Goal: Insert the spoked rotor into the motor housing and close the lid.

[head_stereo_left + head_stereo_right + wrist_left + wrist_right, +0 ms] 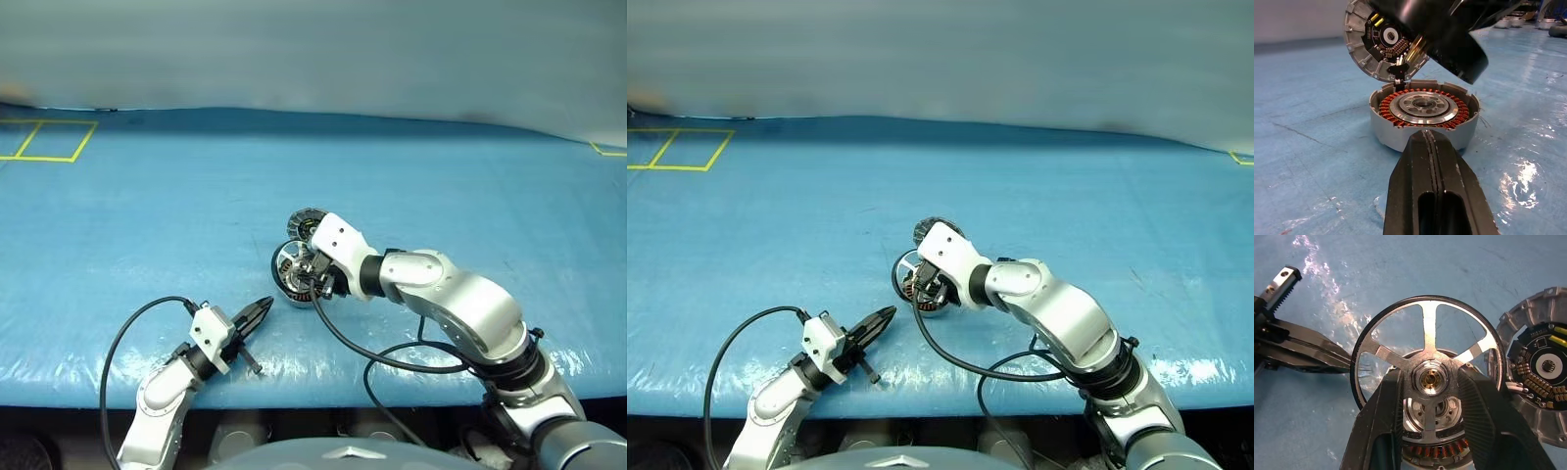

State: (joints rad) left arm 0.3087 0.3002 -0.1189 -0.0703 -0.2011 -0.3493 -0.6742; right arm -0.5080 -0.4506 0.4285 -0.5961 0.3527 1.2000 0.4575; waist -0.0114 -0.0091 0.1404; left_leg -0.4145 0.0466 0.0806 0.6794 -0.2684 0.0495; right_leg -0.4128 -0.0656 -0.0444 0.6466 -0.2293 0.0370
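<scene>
My right gripper point(1431, 382) is shut on the silver hub of the spoked rotor point(1427, 328), a dark-rimmed wheel with silver spokes. It holds the rotor just above the motor housing point(1386, 132), a grey cup with copper windings point(1435, 450) that rests on the blue table. The lid point(1376, 36) stands tilted right behind the housing, its inner face with a dark circuit board turned toward me. My left gripper point(265, 309) is shut and empty, pointing at the housing from a short way in front of it.
A blue cover point(147, 225) spans the table. Yellow tape squares point(49, 140) lie at the far left and a yellow corner point(607, 150) at the far right. Black cables point(372, 357) hang from both arms near the table's front edge.
</scene>
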